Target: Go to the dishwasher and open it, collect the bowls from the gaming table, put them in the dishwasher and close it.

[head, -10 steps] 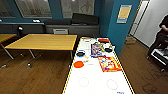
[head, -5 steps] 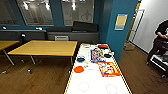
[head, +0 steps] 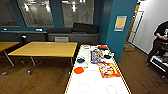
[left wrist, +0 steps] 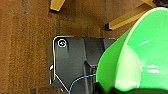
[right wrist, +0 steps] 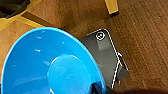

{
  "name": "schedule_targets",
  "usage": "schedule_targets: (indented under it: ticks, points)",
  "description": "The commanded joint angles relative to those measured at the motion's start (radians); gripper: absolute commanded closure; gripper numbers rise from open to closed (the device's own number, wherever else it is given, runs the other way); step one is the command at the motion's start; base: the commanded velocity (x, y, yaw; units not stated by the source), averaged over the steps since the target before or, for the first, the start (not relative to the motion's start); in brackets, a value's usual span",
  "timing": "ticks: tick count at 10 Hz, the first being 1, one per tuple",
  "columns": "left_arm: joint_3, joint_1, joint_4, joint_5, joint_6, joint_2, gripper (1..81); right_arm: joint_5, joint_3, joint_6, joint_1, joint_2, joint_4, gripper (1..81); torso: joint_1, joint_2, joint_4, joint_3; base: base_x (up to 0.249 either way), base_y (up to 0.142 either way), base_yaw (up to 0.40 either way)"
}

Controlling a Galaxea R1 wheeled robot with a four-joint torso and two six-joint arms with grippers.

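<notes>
No text, brand or number can be read in any view. A notice point(head: 120, 23) is seen on the blue wall, w/ a yellow field, but its writing is too blurred to read. Print on the colourful game boards point(head: 108, 69) on the white bench point(head: 95, 85) cannot be made out either. No label is visible on the green bowl point(left wrist: 140, 52) or the blue bowl point(right wrist: 50, 65).

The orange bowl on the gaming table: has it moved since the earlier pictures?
No. The orange bowl keeps its place beside the game board; the whole view shifted, so the camera moved.
</notes>
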Motion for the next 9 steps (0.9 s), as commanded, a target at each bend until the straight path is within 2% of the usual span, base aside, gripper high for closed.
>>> schedule_targets:
  ticks: [1,3,4,7,9]
  points:
    - [-0.091,-0.012,0.012,0.052,0.007,0.011,81.1,-0.078,-0.031,0.001,0.021,-0.039,-0.029,81.1,0.000,0.000,0.000,0.000,0.000,0.000,0.000]
    - [-0.126,-0.003,0.012,0.052,0.007,0.035,81.1,-0.078,-0.042,0.001,0.021,-0.032,-0.029,81.1,0.000,0.000,0.000,0.034,0.000,0.000,0.000]
    - [-0.128,-0.003,0.012,0.051,0.007,0.037,81.1,-0.078,-0.043,0.001,0.021,-0.030,-0.029,81.1,0.000,0.000,0.000,0.018,0.000,0.000,0.000]
    - [-0.141,-0.003,0.012,0.051,0.007,0.052,81.1,-0.078,-0.045,0.001,0.021,-0.018,-0.031,81.1,-0.001,-0.001,0.000,0.032,0.000,0.000,0.000]
    - [-0.190,0.006,0.011,0.052,0.007,0.086,81.1,-0.090,-0.057,0.001,0.022,-0.001,-0.039,81.1,-0.001,-0.001,0.000,0.032,0.000,0.000,0.000]
